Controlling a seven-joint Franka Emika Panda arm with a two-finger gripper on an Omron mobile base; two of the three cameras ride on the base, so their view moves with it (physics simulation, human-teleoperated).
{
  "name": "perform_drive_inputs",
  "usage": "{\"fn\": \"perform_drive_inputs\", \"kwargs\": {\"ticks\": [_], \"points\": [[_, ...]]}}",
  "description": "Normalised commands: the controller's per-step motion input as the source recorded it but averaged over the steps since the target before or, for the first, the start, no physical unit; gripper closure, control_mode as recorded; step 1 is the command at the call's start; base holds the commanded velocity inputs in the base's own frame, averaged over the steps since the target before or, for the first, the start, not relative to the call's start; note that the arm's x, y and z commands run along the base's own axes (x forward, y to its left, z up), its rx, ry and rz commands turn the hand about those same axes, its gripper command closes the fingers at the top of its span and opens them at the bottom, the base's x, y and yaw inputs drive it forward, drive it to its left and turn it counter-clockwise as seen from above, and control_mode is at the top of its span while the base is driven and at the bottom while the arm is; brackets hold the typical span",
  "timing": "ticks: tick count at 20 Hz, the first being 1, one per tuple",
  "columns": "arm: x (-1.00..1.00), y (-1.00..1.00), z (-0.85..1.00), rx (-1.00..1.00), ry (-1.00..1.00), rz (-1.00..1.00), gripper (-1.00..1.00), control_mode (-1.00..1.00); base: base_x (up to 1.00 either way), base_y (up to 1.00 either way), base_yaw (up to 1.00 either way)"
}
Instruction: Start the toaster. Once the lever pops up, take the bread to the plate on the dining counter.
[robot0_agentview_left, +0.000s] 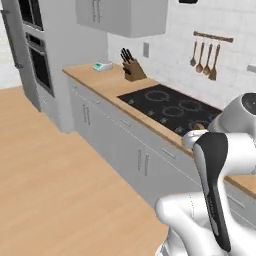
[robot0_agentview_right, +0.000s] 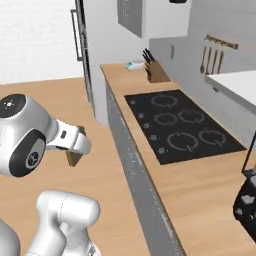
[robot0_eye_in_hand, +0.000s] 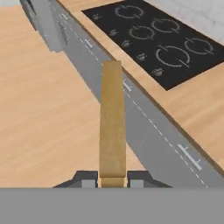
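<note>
A: What's beyond the gripper (robot0_eye_in_hand: 112, 179)?
B: A wood counter (robot0_eye_in_hand: 192, 100) with a black cooktop (robot0_eye_in_hand: 157, 39), ahead and to its right; grey cabinets (robot0_eye_in_hand: 144, 131) directly below and ahead.
A: And the bread (robot0_eye_in_hand: 112, 118)?
B: Edge-on, sticking straight out from between the fingertips (robot0_eye_in_hand: 85, 179), which are clamped on its near end.
</note>
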Motion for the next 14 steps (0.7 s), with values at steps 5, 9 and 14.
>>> {"fn": "perform_drive_inputs", "kwargs": {"ticks": [5, 9, 14], "points": [[0.0, 0.0, 0.0, 0.0, 0.0, 0.0, 1.0, 1.0, -0.06, 0.23, 1.0], [0.0, 0.0, 0.0, 0.0, 0.0, 0.0, 1.0, 1.0, -0.1, 0.23, 1.0], [0.0, 0.0, 0.0, 0.0, 0.0, 0.0, 1.0, 1.0, -0.22, 0.45, 0.94]]}}
